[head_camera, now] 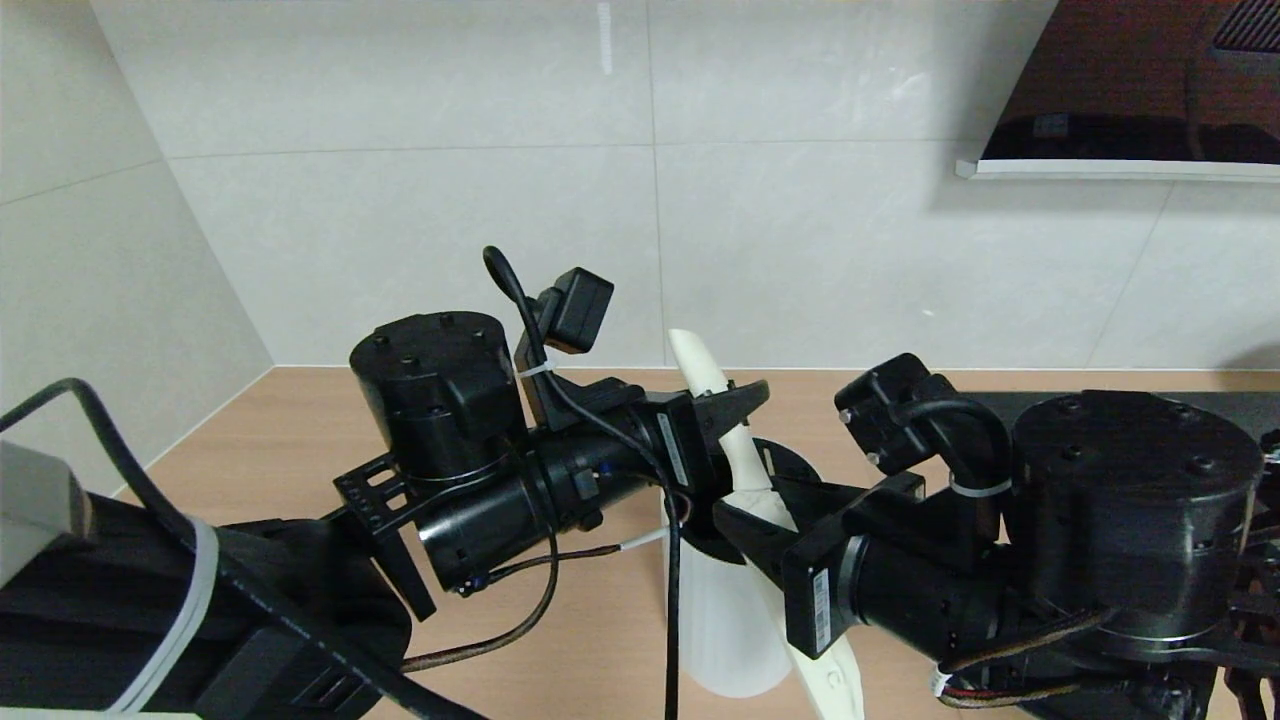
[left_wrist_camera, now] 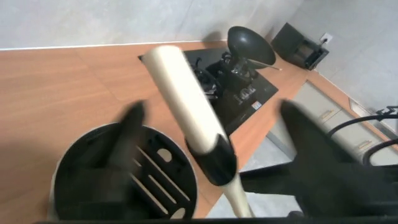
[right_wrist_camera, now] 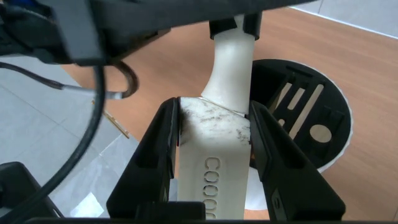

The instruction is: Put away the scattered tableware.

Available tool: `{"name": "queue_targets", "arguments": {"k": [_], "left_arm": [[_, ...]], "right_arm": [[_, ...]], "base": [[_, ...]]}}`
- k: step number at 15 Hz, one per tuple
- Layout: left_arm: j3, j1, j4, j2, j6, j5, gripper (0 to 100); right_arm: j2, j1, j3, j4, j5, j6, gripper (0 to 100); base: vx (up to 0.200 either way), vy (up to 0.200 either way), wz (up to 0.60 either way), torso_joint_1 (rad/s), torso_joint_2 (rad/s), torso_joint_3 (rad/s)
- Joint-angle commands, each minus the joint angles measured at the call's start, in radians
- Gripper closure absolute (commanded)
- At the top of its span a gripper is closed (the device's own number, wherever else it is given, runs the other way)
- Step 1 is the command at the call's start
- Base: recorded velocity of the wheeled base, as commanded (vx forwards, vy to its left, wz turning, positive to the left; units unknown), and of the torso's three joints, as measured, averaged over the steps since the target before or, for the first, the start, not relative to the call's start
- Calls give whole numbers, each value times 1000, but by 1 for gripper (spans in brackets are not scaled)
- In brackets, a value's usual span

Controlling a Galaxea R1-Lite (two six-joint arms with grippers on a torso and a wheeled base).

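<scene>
Head view: the right gripper (head_camera: 762, 505) is clamped on the blade of a cream plastic spatula (head_camera: 745, 450). It holds the spatula aslant over a white cylindrical utensil holder with a black slotted lid (head_camera: 725, 620), which stands by the wooden counter's (head_camera: 300, 420) near edge, probably ready for slotting in. The handle tip points up, towards the wall.

Left wrist view: the left gripper (left_wrist_camera: 211, 149) is at the handle; I cannot tell whether it grips.

Right wrist view: the fingers (right_wrist_camera: 161, 155) pinch the blade's two edges, and the spatula's long axis runs out between them.
</scene>
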Motion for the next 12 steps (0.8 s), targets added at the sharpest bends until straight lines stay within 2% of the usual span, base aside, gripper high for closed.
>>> {"name": "queue_targets", "arguments": {"k": [1,10,11,12], "left_arm": [[1,0,0,2,0,-1,100],[-3,0,-2,-15,-2,2,100],[-3,0,-2,-18,-2,2,100],[-3,0,-2,-29,-2,4,100]], "right_arm": [[0,0,0,-6,-1,-1,100],[6,-1,-7,-12,-4,3,100],[6,-1,-8,-13,-4,3,0],[6,-1,-8,-17,-4,4,0]], "base": [[0,0,0,0,0,0],[0,0,0,0,0,0],[0,0,0,0,0,0],[0,0,0,0,0,0]]}}
